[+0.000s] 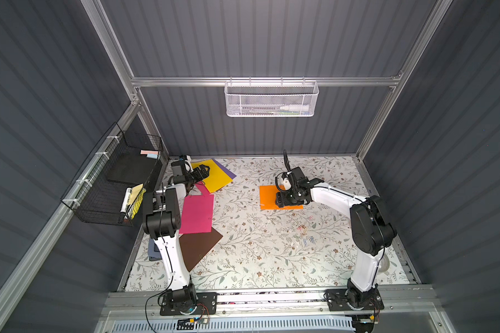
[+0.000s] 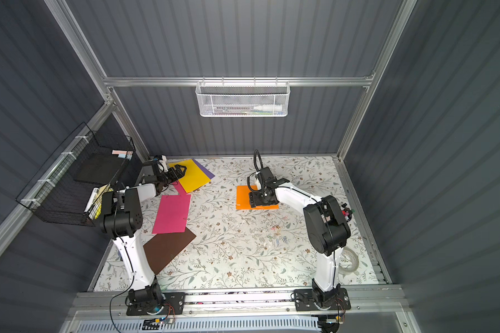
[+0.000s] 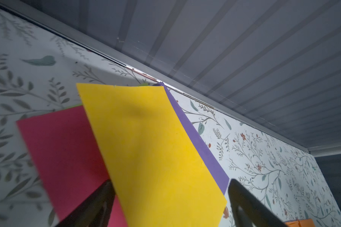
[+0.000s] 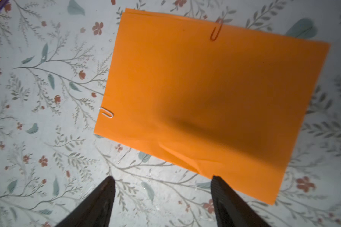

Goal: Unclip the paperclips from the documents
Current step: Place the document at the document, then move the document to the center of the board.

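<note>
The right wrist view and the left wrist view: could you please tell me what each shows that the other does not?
Only the right wrist view shows the white paperclip and the orange paperclip on edges of the orange document. Only the left wrist view shows the back wall and the yellow document overlapping the purple document and magenta document. Both show the floral tabletop and the orange document, merely a corner in the left wrist view.
</note>
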`<state>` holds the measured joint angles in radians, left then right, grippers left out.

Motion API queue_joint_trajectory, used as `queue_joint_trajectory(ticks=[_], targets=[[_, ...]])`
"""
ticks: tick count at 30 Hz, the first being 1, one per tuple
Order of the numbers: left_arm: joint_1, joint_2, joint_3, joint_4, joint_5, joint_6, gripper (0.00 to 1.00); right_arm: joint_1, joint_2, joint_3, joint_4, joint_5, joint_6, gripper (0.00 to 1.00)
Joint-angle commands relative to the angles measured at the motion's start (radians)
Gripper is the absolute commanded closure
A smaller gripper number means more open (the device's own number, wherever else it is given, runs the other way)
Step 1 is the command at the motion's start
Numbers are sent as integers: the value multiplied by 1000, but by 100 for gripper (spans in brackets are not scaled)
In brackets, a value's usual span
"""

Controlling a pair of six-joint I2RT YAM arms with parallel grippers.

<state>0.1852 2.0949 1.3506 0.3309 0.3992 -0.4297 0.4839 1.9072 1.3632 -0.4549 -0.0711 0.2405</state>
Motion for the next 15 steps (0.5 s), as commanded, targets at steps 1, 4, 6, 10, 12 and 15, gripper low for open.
queue_joint_trajectory(ticks=[1, 4, 6, 10, 12, 15], targets=[[-1, -126, -44, 29, -71, -1, 1, -14, 45, 32, -43, 113, -51, 17], [-9, -190, -83, 26, -89, 2, 0, -26, 117, 71, -63, 91, -44, 17], [-9, -219, -100, 20, -102, 10, 0, -30, 155, 90, -73, 64, -38, 17], [-12, -250, -96, -19, -119, 45, 0, -26, 189, 101, -92, -60, -15, 18], [-14, -269, -97, -30, -118, 53, 0, -17, 185, 90, -107, -101, 18, 18], [-28, -302, -108, -33, -116, 53, 0, 7, 158, 34, -100, -168, 95, 20]])
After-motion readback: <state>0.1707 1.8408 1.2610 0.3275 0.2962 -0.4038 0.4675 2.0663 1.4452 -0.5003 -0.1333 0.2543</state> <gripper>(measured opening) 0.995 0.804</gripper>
